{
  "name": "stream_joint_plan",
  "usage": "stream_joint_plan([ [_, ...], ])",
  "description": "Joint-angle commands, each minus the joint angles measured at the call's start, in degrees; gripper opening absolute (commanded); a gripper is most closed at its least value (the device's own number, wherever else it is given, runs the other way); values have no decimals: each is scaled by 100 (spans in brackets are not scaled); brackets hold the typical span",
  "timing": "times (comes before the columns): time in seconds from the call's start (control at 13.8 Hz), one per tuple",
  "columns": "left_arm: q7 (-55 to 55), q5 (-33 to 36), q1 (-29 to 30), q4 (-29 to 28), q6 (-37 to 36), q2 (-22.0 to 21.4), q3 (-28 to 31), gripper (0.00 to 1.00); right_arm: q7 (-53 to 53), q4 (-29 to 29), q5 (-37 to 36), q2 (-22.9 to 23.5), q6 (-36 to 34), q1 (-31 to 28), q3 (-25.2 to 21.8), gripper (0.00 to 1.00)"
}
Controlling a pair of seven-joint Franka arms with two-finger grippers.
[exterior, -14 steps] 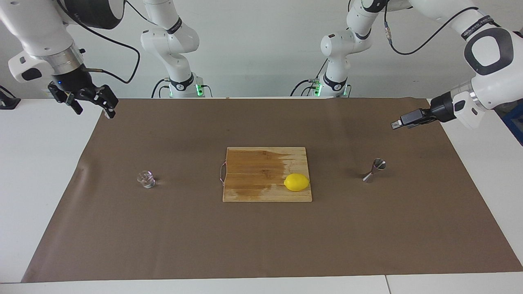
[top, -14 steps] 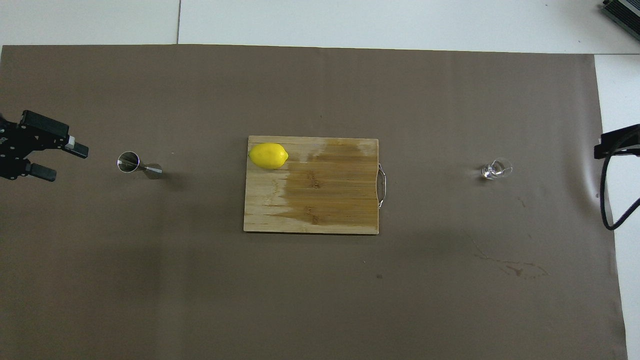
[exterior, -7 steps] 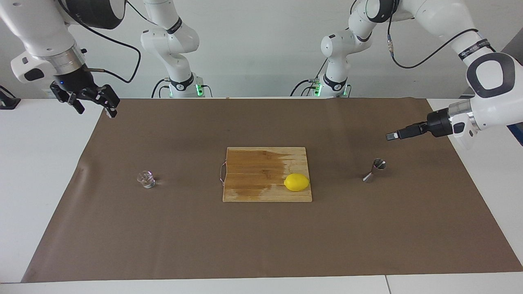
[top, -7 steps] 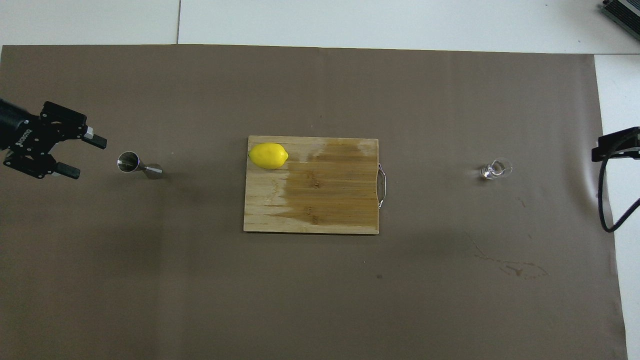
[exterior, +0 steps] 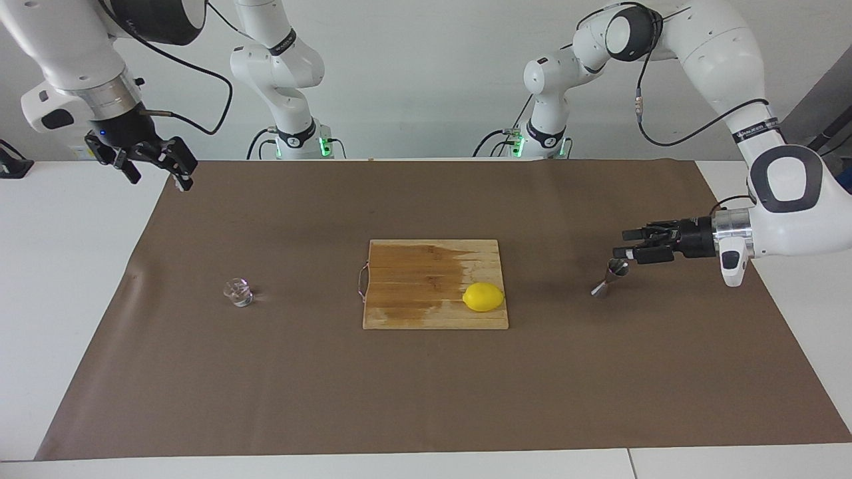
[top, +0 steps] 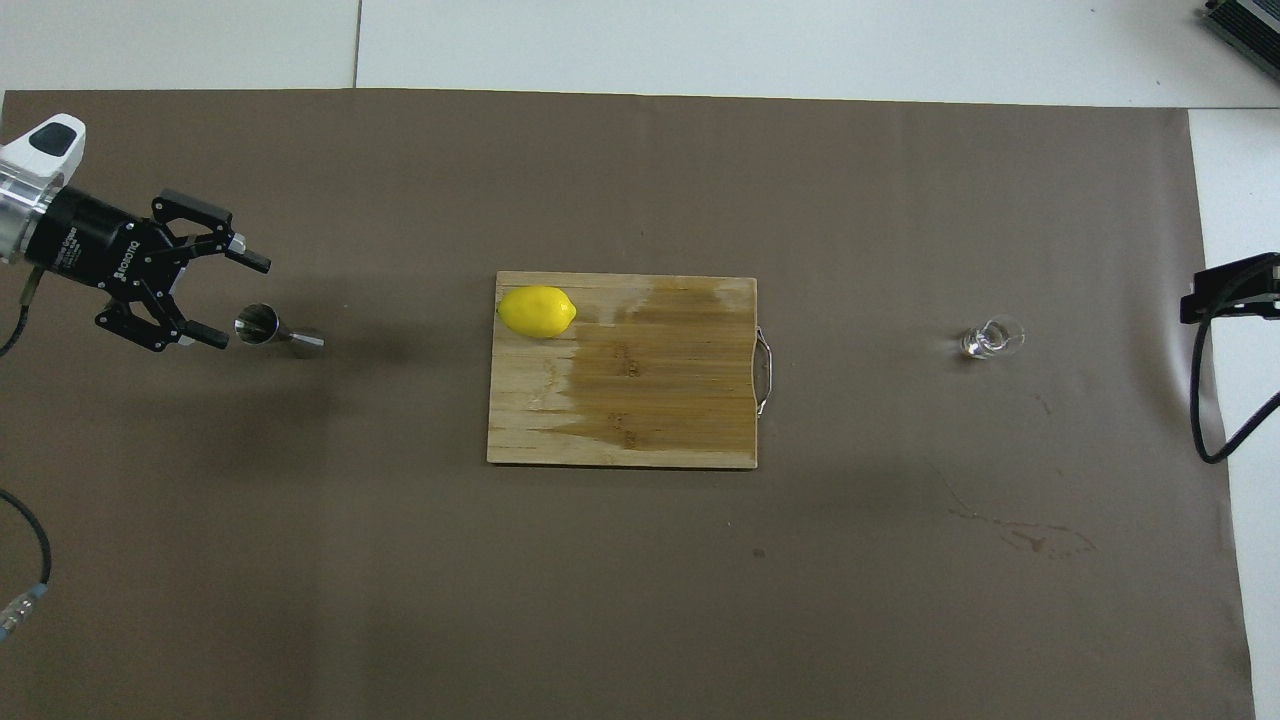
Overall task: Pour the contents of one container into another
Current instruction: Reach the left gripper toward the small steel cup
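Note:
The small clear glass (exterior: 237, 292) (top: 990, 338) stands on the brown mat toward the right arm's end of the table. The silvery hourglass jigger (exterior: 609, 277) (top: 275, 333) stands toward the left arm's end. My left gripper (exterior: 624, 243) (top: 238, 302) hangs tilted and open, its fingertips well above and beside the jigger's upper rim, touching nothing. My right gripper (exterior: 156, 178) hangs open and empty over the mat's corner near the robots, well away from the glass.
A wooden cutting board (exterior: 413, 286) (top: 650, 400) with a wet patch lies mid-table. A yellow lemon (exterior: 483, 297) (top: 537, 311) sits on its corner toward the jigger. The brown mat (exterior: 426, 399) covers most of the white table.
My left gripper has come down and moved in toward the jigger, turning so its open fingers show side by side. The right gripper has barely shifted. Glass and jigger are unmoved.

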Motion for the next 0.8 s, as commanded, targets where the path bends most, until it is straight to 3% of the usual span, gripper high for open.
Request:
stream_joint_plan([
  [0.0,-883,-230,258,268,-14,307,-286,100,36,-159,133,-146,-12,-139,59,100],
  [0.22,-1498,-283,653,215,75,465,-638,100,44,-159,142,-155,-21,-95,68,100],
  [0.73,-1588,-617,1111,136,5,1168,-648,100,27,-159,151,-155,-21,-77,112,100],
])
